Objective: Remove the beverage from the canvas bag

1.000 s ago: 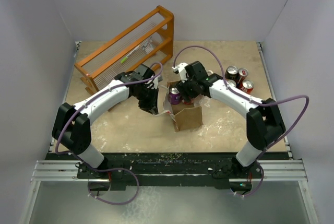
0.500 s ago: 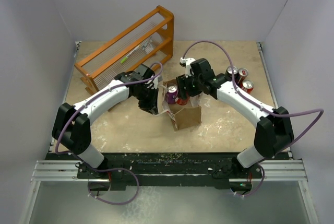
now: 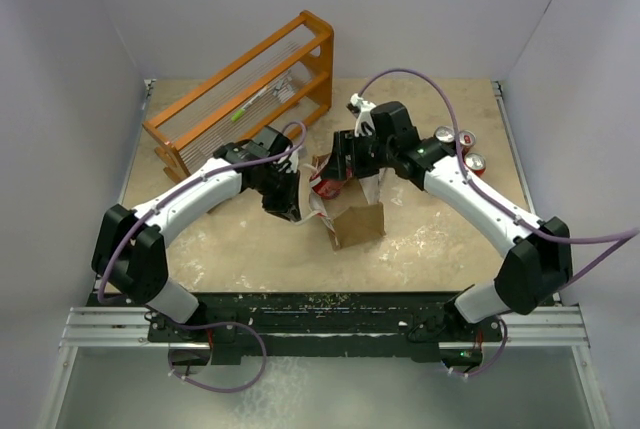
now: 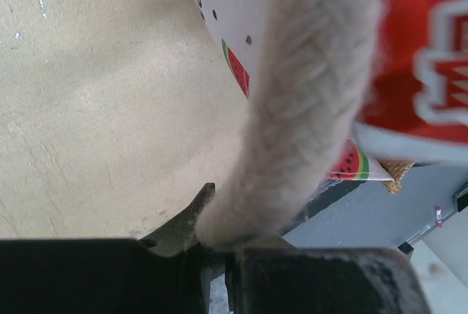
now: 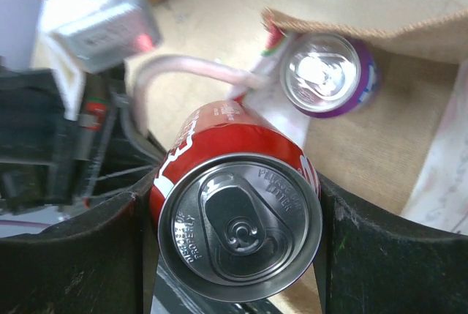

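The left gripper (image 4: 219,252) is closed on one white loop handle (image 4: 307,94) of the canvas bag (image 3: 358,221), which stands just below the middle of the top view. In the left wrist view the handle rises from the clamped jaws across the bag's white side panel (image 4: 230,21), which carries red watermelon marks.

The right gripper (image 5: 240,255) grips a red can (image 5: 239,215) between its two fingers (image 5: 380,248), one on each side of the can's body, with the can's silver lid facing the wrist camera. In the top view this can sits at the upper left edge of the bag's mouth. Whether its base is clear of the rim cannot be told.

A purple can (image 5: 329,76) stands upright inside the bag, in the upper right of the right wrist view.

An orange wooden rack (image 3: 245,89) stands at the upper left of the table (image 3: 440,244), and more cans (image 3: 460,149) are grouped to the right of the right arm.
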